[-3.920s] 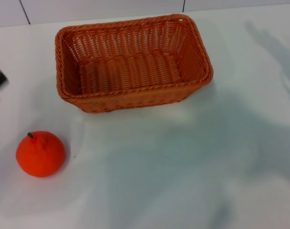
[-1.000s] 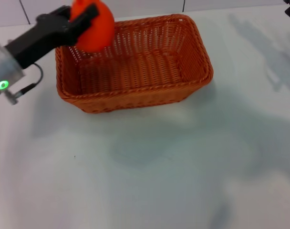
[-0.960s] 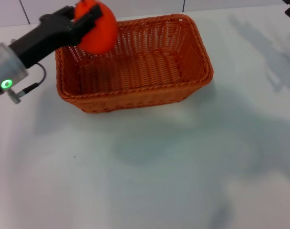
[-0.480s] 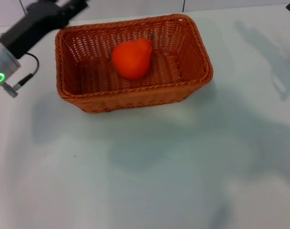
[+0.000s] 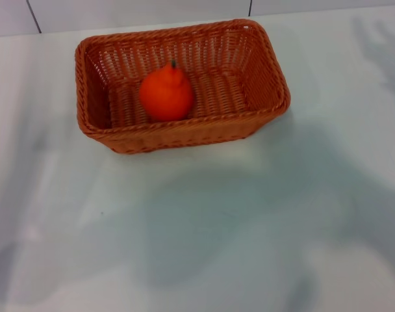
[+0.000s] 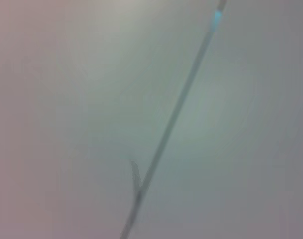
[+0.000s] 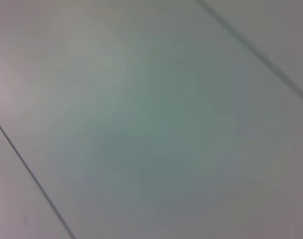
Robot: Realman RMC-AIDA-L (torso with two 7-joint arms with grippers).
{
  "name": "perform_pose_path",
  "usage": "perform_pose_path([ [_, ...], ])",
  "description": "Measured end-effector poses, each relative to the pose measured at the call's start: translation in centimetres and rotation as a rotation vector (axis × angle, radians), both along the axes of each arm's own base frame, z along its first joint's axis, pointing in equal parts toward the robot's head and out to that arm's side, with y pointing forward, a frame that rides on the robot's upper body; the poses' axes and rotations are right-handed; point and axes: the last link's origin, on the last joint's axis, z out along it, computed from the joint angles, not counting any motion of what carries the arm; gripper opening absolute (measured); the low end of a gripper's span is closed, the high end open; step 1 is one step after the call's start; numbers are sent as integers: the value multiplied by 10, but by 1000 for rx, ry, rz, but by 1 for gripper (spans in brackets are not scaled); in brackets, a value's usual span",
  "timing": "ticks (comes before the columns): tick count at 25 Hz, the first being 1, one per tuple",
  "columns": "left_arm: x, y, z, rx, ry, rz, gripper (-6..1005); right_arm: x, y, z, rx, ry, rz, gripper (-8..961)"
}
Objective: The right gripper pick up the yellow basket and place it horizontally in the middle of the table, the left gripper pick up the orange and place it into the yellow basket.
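The basket (image 5: 184, 133), an orange-brown woven wicker basket, lies lengthwise across the far middle of the white table (image 5: 204, 234). The orange (image 5: 166, 94) sits upright inside it, left of the basket's middle, with its dark stem pointing up. Neither gripper shows in the head view. The left wrist view and the right wrist view show only plain pale surface with thin dark lines, and no fingers.
A tiled wall with dark joints (image 5: 34, 16) runs along the table's far edge. Soft shadows lie on the table at the right and along the near side.
The left gripper, which hung over the basket's far left corner, has withdrawn out of view. The orange has settled upright in the basket, a little further left.
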Motion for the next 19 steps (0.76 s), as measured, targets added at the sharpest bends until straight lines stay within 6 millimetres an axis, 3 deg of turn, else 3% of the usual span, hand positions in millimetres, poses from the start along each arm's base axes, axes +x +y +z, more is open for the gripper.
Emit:
perform_pose_path([
  [1, -10, -8, 1, 17, -26, 42, 828, 1, -3, 2, 33, -14, -5, 596],
  [4, -13, -13, -2, 13, -42, 56, 828, 5, -8, 5, 85, -49, -27, 596],
  [19, -10, -13, -9, -9, -64, 56, 828, 4, -4, 9, 137, -159, -49, 595],
])
